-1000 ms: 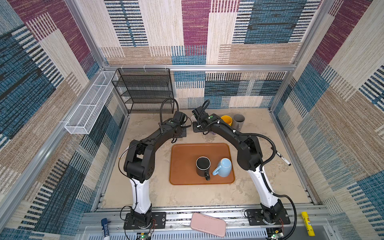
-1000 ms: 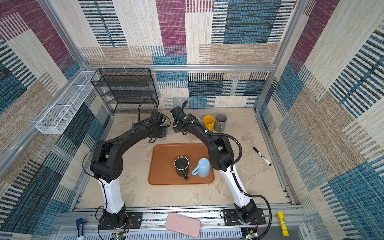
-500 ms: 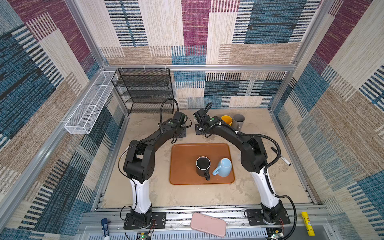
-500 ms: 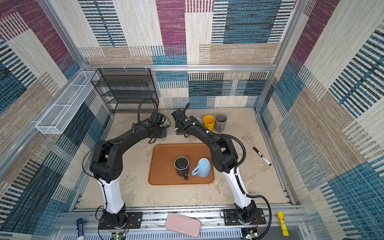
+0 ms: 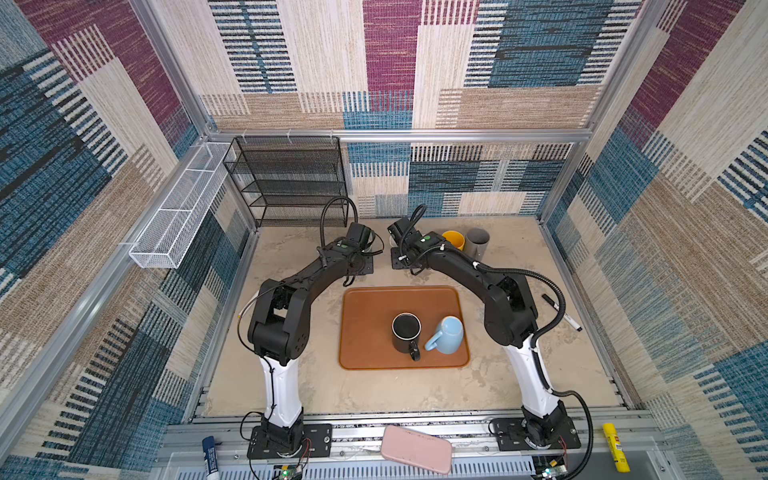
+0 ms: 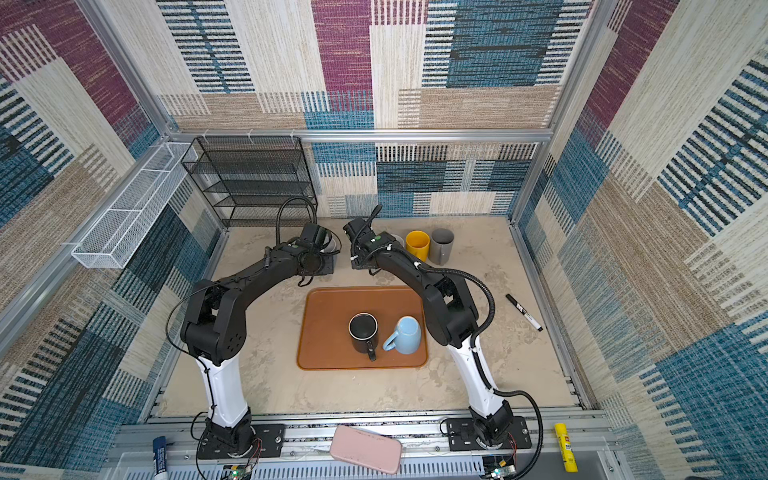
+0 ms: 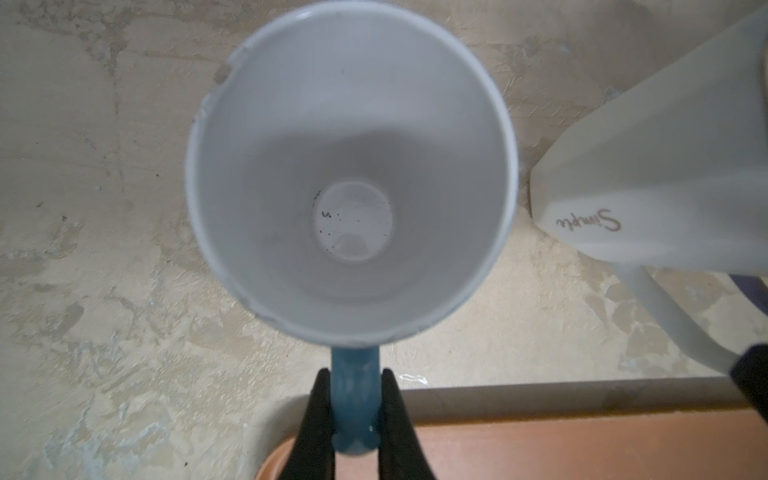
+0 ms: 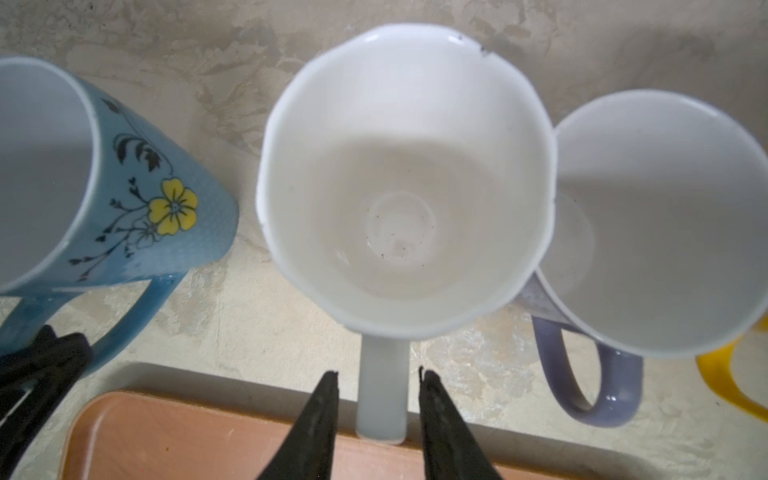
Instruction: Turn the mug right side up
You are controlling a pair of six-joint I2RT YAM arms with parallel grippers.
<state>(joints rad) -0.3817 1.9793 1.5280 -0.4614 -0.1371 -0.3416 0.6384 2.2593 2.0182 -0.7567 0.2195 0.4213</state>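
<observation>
The white faceted mug (image 8: 405, 187) stands upright, mouth up, dark specks inside.

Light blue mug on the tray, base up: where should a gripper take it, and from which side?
Its handle, most likely. The light blue mug stands rim down on the tray, and the loop juts sideways toward the black mug. Come down from above on the tray's near side, jaws across the loop; the black mug blocks a level approach from the left.
</observation>
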